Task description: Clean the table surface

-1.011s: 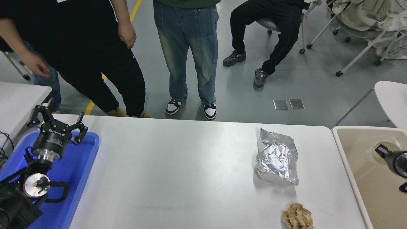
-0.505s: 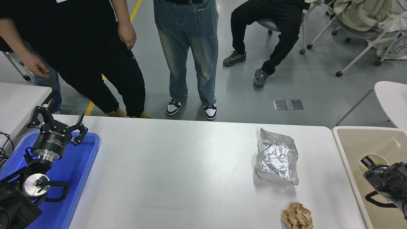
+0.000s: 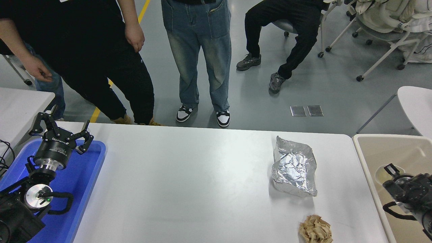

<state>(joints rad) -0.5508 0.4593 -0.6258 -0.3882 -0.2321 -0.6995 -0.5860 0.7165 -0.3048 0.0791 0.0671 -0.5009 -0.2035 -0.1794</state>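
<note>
Right gripper (image 3: 391,170) hangs over the beige bin (image 3: 371,140), its state unclear; left gripper (image 3: 60,130) sits spread wide above the blue tray (image 3: 91,168).

Left gripper (image 3: 60,130) spread wide at lower left; right gripper (image 3: 391,170) at right edge, state unclear.

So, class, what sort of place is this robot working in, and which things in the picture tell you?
Probably an indoor lab or workshop used for robot trials. The grey floor carries a yellow line, wheeled chairs stand about, and people wait at the far side of the white table surface.
</note>
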